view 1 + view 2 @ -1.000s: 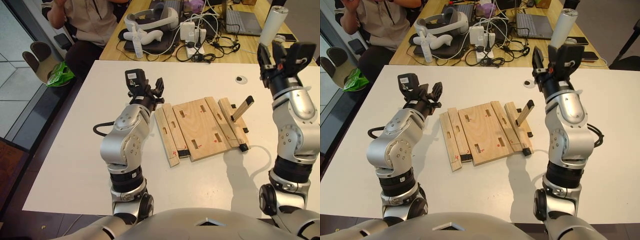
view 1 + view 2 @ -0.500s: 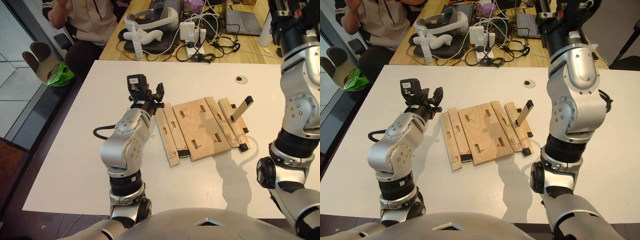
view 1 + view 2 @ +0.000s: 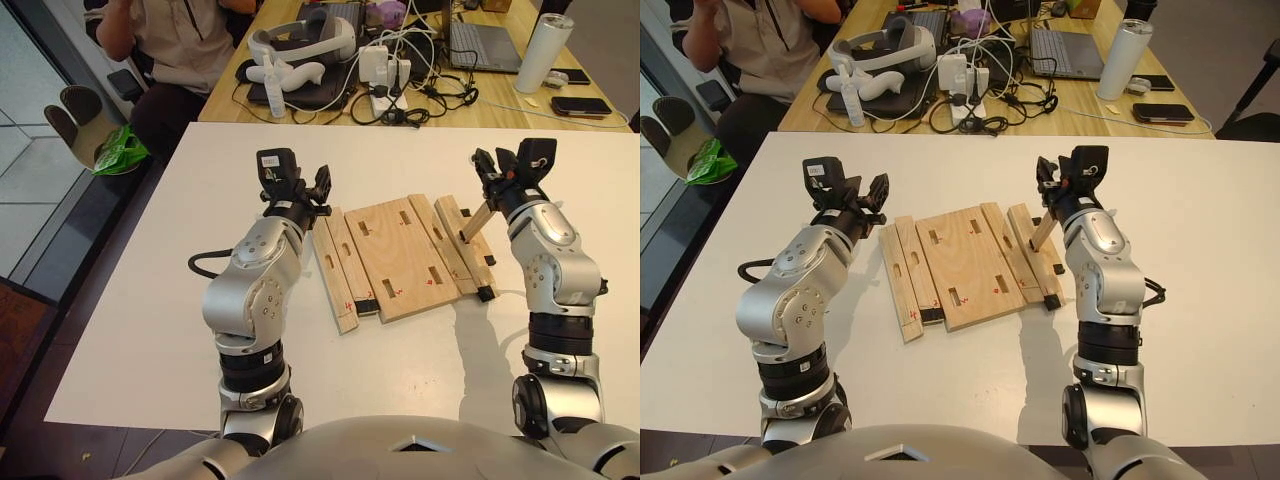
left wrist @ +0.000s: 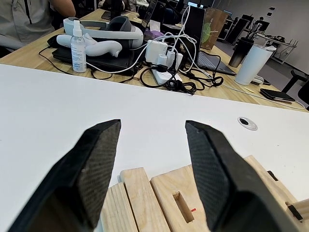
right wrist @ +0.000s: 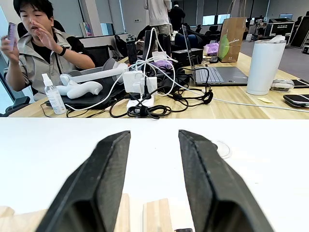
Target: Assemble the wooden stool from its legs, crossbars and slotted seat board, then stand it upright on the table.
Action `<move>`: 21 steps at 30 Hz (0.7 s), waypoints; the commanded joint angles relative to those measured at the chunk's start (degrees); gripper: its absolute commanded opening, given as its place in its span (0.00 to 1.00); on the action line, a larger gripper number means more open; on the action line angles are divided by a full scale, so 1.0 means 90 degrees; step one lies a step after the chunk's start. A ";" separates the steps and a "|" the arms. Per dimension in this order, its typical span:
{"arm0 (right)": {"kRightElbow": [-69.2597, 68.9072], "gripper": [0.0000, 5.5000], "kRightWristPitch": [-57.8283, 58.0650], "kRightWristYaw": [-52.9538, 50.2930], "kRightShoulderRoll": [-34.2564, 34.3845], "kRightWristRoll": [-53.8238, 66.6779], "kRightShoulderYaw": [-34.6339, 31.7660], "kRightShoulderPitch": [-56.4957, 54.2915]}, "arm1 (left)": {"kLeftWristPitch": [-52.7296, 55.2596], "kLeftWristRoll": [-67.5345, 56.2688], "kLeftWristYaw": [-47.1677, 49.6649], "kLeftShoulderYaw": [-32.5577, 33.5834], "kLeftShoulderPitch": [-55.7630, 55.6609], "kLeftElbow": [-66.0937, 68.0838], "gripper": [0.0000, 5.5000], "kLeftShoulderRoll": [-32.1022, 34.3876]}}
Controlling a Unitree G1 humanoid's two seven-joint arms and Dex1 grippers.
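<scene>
Stool parts lie flat on the white table [image 3: 150,300], so assembly has barely started. Left gripper [image 4: 153,130] hovers just left of the seat board [image 3: 405,255], jaws wide apart and empty, near the far ends of two slotted bars [image 3: 335,265] that touch the board's left edge. The board lies slots up, probably so legs can drop in. Right of it are two more bars [image 3: 447,245], one with a leg [image 3: 484,217] poking up tilted. Right gripper [image 5: 154,133] hangs by that leg's top, partly open and also empty, and points forward past it.

seat board [image 3: 405,255] flat between loose slats [image 3: 335,270]
</scene>
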 commanded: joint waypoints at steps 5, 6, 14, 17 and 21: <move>-0.1691 0.33 0.0568 -0.0297 0.0028 0.0797 -0.0367 -0.1387 | -0.0052 -0.0023 0.0053 -0.0007 -0.0023 -0.0055 0.45 -0.0089; -0.1783 0.33 0.0656 -0.0397 0.0004 0.0863 -0.0435 -0.1675 | -0.0063 -0.0019 0.0061 -0.0015 0.0002 -0.0063 0.45 -0.0099; -0.1462 0.33 0.0622 -0.0588 0.0109 0.0777 -0.0344 -0.1884 | -0.0142 -0.0005 0.0156 -0.0152 0.0141 -0.0050 0.45 -0.0201; -0.0848 0.33 0.0595 -0.0416 0.0055 0.0482 -0.0058 -0.0777 | -0.0153 -0.0015 0.0194 -0.0169 0.0183 -0.0071 0.45 -0.0212; 0.0180 0.33 0.0540 -0.0137 -0.0029 0.0127 0.0296 0.0226 | -0.0177 -0.0036 0.0222 -0.0196 0.0172 -0.0031 0.45 -0.0208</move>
